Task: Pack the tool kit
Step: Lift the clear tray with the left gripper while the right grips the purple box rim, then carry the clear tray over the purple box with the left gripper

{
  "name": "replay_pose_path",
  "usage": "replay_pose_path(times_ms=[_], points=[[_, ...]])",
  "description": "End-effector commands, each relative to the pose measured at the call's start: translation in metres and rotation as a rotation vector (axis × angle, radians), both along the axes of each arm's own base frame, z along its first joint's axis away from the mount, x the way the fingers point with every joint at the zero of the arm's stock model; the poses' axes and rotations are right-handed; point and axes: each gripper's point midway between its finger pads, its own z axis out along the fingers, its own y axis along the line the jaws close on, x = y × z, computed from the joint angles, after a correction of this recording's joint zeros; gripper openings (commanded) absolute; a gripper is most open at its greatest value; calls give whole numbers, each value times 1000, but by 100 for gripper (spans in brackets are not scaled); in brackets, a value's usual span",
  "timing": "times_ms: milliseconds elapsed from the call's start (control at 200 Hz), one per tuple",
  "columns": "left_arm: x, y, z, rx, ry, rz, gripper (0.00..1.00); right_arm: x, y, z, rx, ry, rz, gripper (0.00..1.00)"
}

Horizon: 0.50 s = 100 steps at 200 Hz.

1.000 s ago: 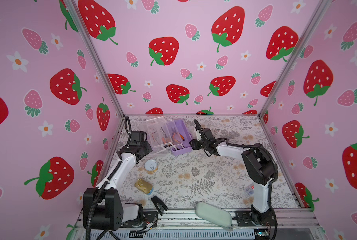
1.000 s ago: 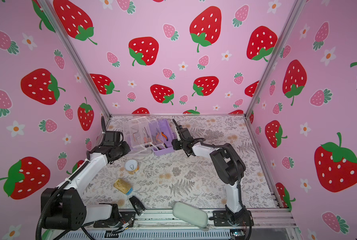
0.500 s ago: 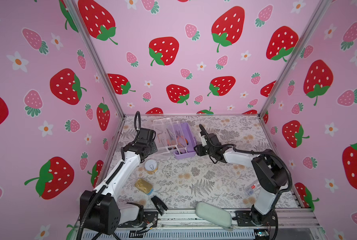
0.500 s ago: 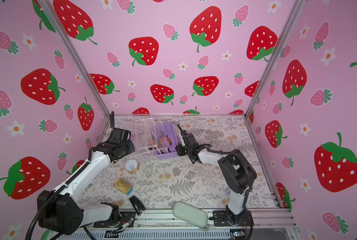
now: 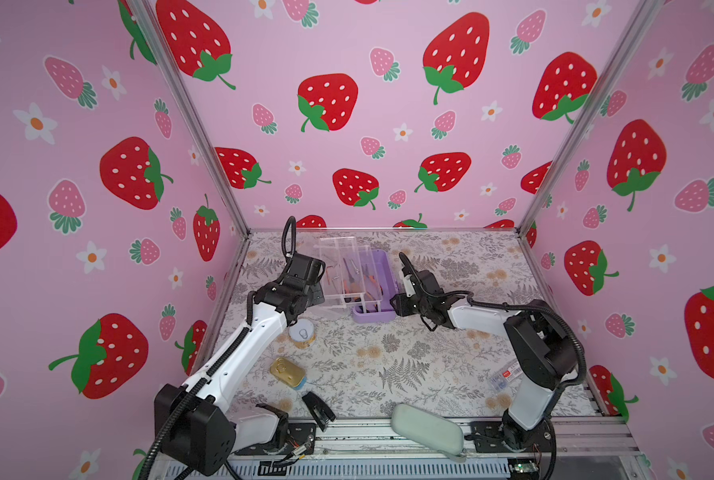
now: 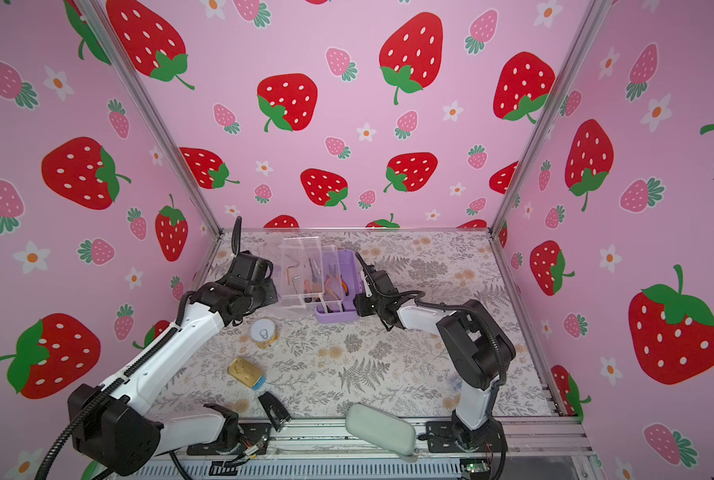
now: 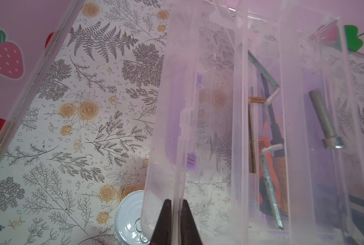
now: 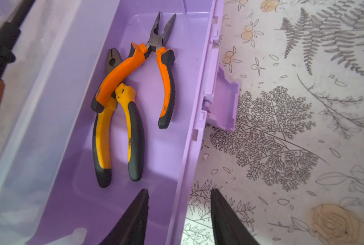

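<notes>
Left wrist view: the left gripper [image 7: 177, 220] is pressed together on the thin rim of the clear plastic lid [image 7: 176, 106] of the tool kit, with one dark fingertip on each side of it. Behind the clear walls lie a silver hex key [image 7: 270, 176], a brass-coloured hex key [image 7: 251, 135] and a grey steel bolt [image 7: 325, 121] – in which compartment exactly, I cannot tell. A round tin with white pull-tab top [image 7: 130, 216] stands on the floral table sheet [image 7: 70, 127], just beside the lower corner of the lid.

From the right wrist view, the right gripper [image 8: 179, 203] is spread. One finger is inside the lilac plastic base [image 8: 166, 148] and the other is outside, above the sheet, so the long wall of the base passes between them. A gap shows on both sides of this wall. On the floor of the base, the orange-handled pliers [image 8: 147, 70] lie across the yellow-handled pliers [image 8: 117, 131]. A lilac latch [image 8: 223, 101] hangs open on the outer side of the wall.

In both top views the tool kit [image 5: 363, 282] stands at the back of the table, a little left of the middle, between the two grippers. Its lid is raised on the side of the left arm. A gold oblong tin [image 5: 287, 372] and a pale green oblong pouch [image 5: 425, 430] lie toward the front – well apart from the kit.
</notes>
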Motion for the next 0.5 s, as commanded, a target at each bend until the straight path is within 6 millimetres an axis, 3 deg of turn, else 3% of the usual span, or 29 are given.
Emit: replay_pose_path(times_ms=[0, 495], points=[[18, -10, 59, -62, -186, 19, 7, -14, -7, -20, -59, 55, 16, 49], [12, -33, 63, 49, -172, -41, 8, -14, -5, -24, -54, 65, 22, 49]])
